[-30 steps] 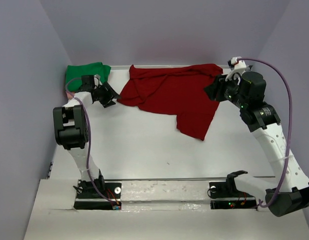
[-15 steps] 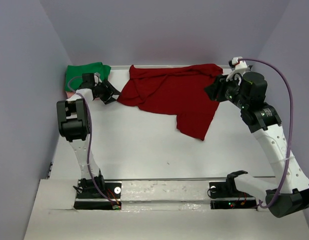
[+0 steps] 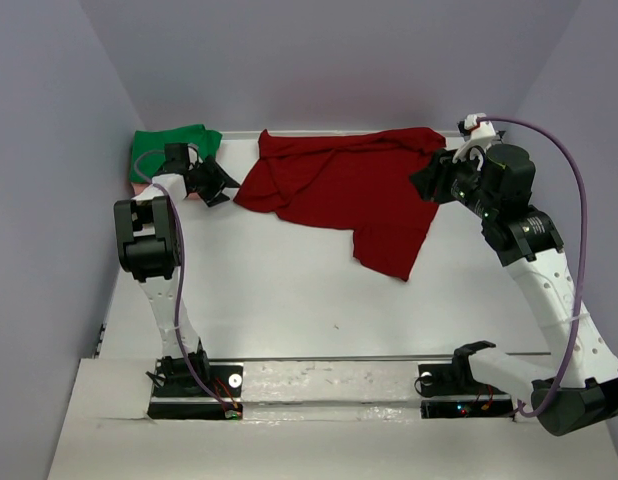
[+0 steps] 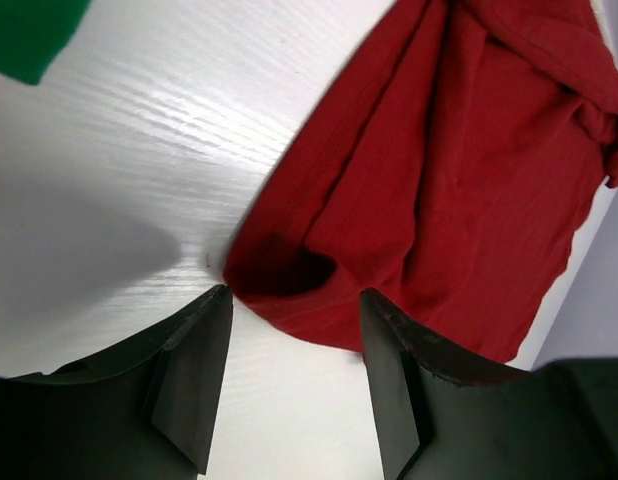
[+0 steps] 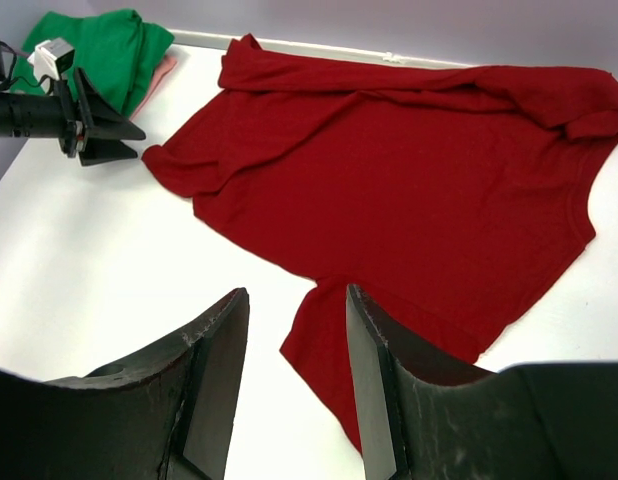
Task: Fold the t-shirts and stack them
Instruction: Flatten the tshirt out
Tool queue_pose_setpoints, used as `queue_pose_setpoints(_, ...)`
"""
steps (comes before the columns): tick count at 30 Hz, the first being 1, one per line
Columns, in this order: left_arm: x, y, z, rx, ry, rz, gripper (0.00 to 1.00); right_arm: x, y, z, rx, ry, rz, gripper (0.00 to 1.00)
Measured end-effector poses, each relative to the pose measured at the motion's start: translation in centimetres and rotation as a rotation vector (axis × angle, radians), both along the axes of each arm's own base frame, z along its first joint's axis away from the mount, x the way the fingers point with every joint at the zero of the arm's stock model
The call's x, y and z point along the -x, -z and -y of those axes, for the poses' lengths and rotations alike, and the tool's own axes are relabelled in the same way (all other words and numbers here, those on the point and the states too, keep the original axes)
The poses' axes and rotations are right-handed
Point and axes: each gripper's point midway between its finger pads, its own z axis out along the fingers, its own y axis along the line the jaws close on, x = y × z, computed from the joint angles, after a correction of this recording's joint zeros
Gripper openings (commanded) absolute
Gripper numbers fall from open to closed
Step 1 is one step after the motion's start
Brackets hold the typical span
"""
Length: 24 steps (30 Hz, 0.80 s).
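Top external view: the red t-shirt (image 3: 329, 190) lies unfolded and creased on the far half of the worktop (image 3: 289, 300), one flap reaching toward the near edge. The green t-shirt (image 3: 169, 146) sits in the far left corner, apart from the red one. The left hand (image 3: 215, 186) is low, just beside the left edge of the red t-shirt. The right hand (image 3: 430, 181) is at the garment's right edge; whether either hand touches the fabric cannot be told from here. Left wrist view: the fingers (image 4: 189, 370) are spread wide and grip nothing. A rolled corner of the red t-shirt lies on the worktop just ahead of the gap between them. Right wrist view: the fingers (image 5: 374, 385) are spread wide and empty, above the worktop. The near flap of the red t-shirt shows between them. The green t-shirt rests on a pink cloth (image 5: 161, 78).
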Motion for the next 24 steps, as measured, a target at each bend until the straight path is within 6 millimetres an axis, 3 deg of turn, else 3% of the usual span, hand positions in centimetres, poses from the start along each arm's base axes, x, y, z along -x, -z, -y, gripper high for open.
queue_pose_setpoints(7,1.2,1.7,-1.2,-0.068,-0.052,-0.088,0.62,-0.1,-0.2,0.0,-0.002,0.000,0.007,0.49)
queue_pose_setpoints(17,1.5,2.0,-1.2,-0.084,-0.059,-0.110,0.61,0.0,0.2,0.0,-0.001,-0.001,0.001,0.49)
queue_pose_setpoints(24,1.6,2.5,-0.6,-0.075,-0.051,-0.120,0.49,0.3,-0.1,0.1,-0.003,0.000,0.011,0.49)
